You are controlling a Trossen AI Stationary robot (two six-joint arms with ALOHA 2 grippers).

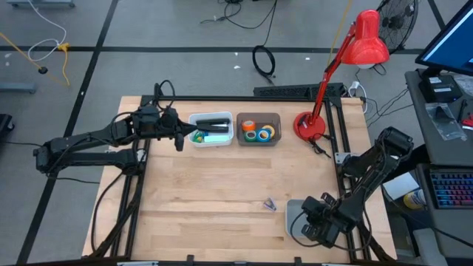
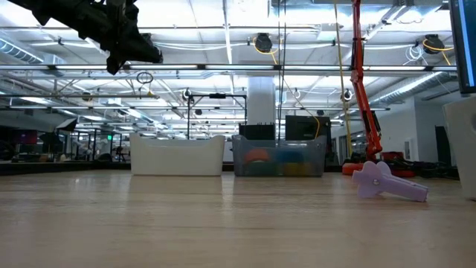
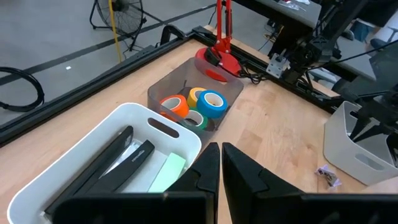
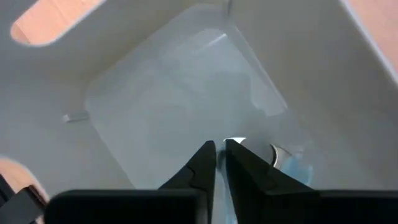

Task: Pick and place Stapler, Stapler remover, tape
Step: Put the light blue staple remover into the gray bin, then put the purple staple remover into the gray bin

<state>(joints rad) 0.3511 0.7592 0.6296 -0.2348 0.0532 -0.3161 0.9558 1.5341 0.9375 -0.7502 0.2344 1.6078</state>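
The left pincer (image 3: 221, 163) is pressed together and empty, above the white bin (image 1: 210, 129) in the upper middle. Tape rolls (image 1: 258, 131) sit sorted in the clear bin (image 1: 259, 129). The right pincer (image 4: 219, 155), almost together, reaches into a pale bin (image 1: 294, 218) at lower right. The purple remover (image 1: 270, 205) lies on the surface (image 1: 222, 192), waiting.
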